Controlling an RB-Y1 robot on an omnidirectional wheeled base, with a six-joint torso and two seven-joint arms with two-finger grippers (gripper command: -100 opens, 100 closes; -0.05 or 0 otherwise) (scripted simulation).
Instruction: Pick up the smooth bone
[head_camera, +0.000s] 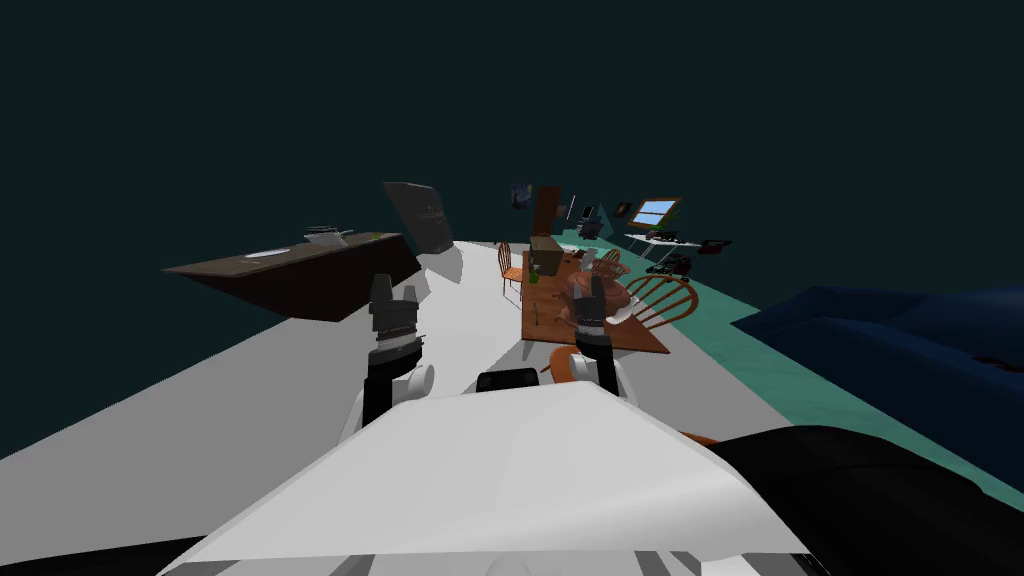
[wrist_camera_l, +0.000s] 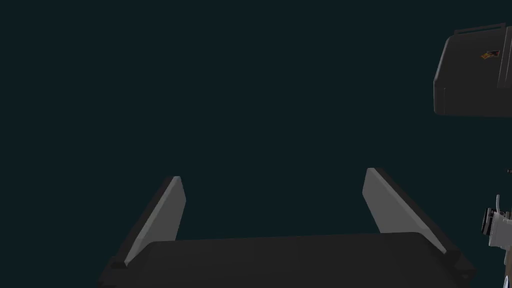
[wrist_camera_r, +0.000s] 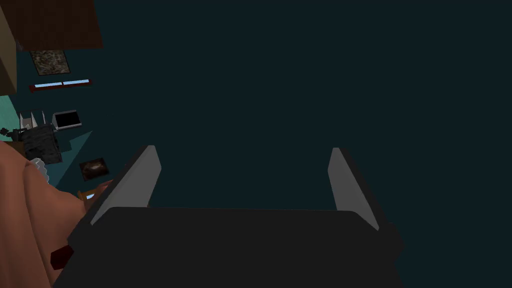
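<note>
Brown wooden surface (head_camera: 555, 330) with chairs (head_camera: 660, 300) ahead, darker surface (head_camera: 310, 285) off left, both well apart from the arms. It reads as the search-and-approach step, with the smooth bone too small to place from here. Pot (head_camera: 325, 236) on the darker surface, contents can't tell. Left fingers (wrist_camera_l: 160, 215) and right fingers (wrist_camera_r: 132, 185) spread wide, empty; next move: drive closer, find the bone.

The right gripper (head_camera: 594, 285) and its forearm hide the middle of the wooden dining table (head_camera: 545, 335), and the things on the tabletop around them are too small to name. At one o'clock from the table, the clutter under the window (head_camera: 655, 211) is too small to tell apart. At three o'clock the dark blue sofa (head_camera: 900, 350) is cut off by the picture's edge. The left wrist view cuts off a dark case (wrist_camera_l: 470, 75). The right wrist view cuts off a reddish-brown mass (wrist_camera_r: 25, 220).
</note>
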